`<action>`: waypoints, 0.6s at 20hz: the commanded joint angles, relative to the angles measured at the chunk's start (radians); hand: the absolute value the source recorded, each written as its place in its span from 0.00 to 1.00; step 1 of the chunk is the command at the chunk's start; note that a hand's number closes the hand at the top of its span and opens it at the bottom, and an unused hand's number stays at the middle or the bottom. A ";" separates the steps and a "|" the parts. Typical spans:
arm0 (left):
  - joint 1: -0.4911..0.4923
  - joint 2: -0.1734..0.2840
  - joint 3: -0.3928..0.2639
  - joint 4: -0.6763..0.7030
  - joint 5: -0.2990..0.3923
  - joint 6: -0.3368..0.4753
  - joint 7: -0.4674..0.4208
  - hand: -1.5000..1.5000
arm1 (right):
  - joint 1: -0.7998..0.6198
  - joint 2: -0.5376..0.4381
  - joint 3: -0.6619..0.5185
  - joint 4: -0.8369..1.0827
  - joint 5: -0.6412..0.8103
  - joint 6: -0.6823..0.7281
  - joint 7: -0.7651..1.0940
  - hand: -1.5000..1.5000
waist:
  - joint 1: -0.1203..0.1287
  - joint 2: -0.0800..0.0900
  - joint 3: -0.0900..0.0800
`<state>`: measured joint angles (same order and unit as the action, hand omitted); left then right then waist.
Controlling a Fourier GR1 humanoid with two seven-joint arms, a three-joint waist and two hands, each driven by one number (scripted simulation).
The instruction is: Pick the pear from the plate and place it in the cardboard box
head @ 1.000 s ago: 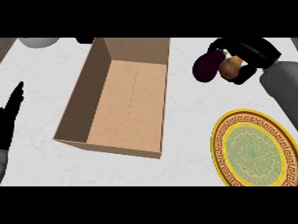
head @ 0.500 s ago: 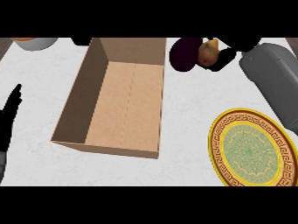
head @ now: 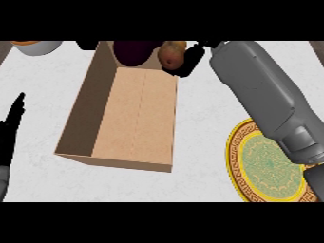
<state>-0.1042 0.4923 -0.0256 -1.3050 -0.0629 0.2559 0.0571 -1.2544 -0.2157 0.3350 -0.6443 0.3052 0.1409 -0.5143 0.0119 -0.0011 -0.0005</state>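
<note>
The brownish pear (head: 170, 54) is held in my right hand (head: 190, 60), whose black fingers curl round it over the far right corner of the open cardboard box (head: 122, 118). My grey right forearm stretches from the lower right up to that corner. The gold-rimmed green plate (head: 266, 163) lies at the lower right with nothing on it, partly hidden by the forearm. At the left edge my left hand (head: 2, 137) rests open, fingers pointing up, apart from the box.
A dark purple object (head: 135, 50) is held in my right hand over the box's far end beside the pear. A white bowl (head: 36, 46) shows at the top left corner. Dark wood strips run along the counter's left and right edges.
My right hand has carried the pear leftward, from right of the box to above its far right corner. The view has hardly changed. The left hand has stayed still.
</note>
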 commanded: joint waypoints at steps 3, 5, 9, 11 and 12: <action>0.042 -0.023 0.008 -0.025 -0.006 -0.004 -0.012 0.50 | -0.049 0.100 -0.041 0.026 -0.026 0.078 0.156 1.00 | 0.002 0.001 0.000; 0.009 -0.018 0.004 -0.039 -0.011 -0.016 0.017 0.50 | -0.097 0.177 -0.039 0.116 0.006 0.016 0.163 1.00 | 0.017 0.007 0.000; -0.081 -0.043 -0.015 -0.014 -0.023 -0.033 0.058 0.50 | -0.143 0.213 0.021 0.132 -0.082 -0.043 0.227 1.00 | 0.038 0.011 -0.001; 0.016 -0.018 -0.010 -0.067 -0.021 -0.051 0.018 0.50 | -0.096 0.214 0.078 0.156 -0.092 -0.103 0.209 1.00 | 0.061 0.012 -0.001; -0.096 -0.008 0.011 -0.017 -0.027 -0.046 0.071 0.50 | -0.168 0.214 0.074 0.156 -0.113 -0.072 0.258 1.00 | 0.046 0.013 -0.001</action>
<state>-0.1448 0.4808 -0.0184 -1.3234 -0.0762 0.2132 0.0854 -1.3703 -0.0205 0.3682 -0.5204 0.2377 0.0922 -0.3102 0.0485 0.0089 -0.0012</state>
